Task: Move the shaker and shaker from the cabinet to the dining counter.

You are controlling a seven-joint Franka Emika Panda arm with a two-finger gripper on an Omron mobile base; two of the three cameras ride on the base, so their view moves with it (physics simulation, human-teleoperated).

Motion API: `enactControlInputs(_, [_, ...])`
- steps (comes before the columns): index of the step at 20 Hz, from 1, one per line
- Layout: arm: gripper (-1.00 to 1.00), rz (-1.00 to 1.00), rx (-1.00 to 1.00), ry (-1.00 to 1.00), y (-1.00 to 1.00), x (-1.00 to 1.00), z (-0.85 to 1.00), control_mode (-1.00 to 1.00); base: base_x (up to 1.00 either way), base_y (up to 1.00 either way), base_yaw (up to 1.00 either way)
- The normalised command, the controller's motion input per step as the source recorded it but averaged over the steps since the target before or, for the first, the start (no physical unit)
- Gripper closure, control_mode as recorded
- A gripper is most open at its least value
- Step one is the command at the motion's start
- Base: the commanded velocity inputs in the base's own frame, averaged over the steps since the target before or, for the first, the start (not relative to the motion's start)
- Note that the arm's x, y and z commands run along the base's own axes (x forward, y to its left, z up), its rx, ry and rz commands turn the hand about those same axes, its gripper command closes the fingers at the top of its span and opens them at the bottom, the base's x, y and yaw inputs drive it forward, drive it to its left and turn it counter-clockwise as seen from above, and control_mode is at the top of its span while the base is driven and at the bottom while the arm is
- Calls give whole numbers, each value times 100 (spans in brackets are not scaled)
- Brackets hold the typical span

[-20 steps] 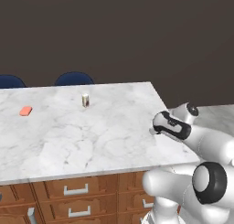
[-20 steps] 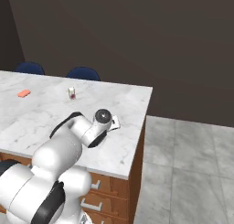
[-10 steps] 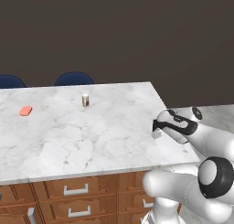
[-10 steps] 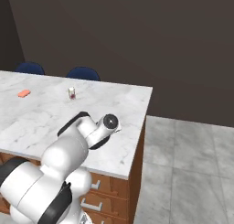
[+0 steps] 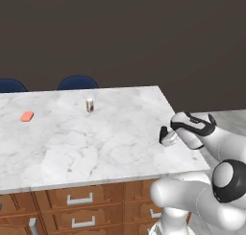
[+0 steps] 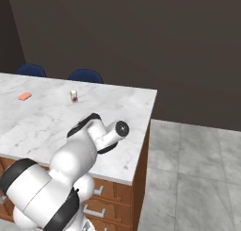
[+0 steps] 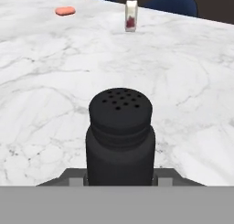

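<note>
Gripping black shaker (image 7: 119, 136), pincer (image 5: 166, 136) over dining counter (image 5: 72, 143)

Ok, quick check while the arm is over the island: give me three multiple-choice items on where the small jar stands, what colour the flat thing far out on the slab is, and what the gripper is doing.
1. Where does the small cream jar stand?
A. on the dining counter, near its far edge by the chairs
B. on the floor
C. in a drawer

2. What colour is the small flat thing lying on the counter?
A. green
B. orange-red
C. blue

3. What state is the gripper in?
A. open and empty
B. shut on nothing
C. shut on the black shaker

Answers:
1 A, the jar stands upright on the marble in front of the blue chairs.
2 B, it shows orange-red in all three views.
3 C, in the hand view the shaker sits upright between the fingertips.
</note>
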Motion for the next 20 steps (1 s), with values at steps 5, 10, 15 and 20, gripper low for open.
enactControlInputs(5, [100, 7, 8, 1, 0, 0, 0, -100, 0, 0, 0])
enactControlInputs(10, [100, 6, 5, 1, 0, 0, 0, -100, 0, 0, 0])
enactControlInputs(15, [100, 3, 0, 2, 0, 0, -1, -100, 0, 0, 0])
enactControlInputs(20, [100, 0, 0, 1, 0, 0, -16, -100, 0, 0, 0])
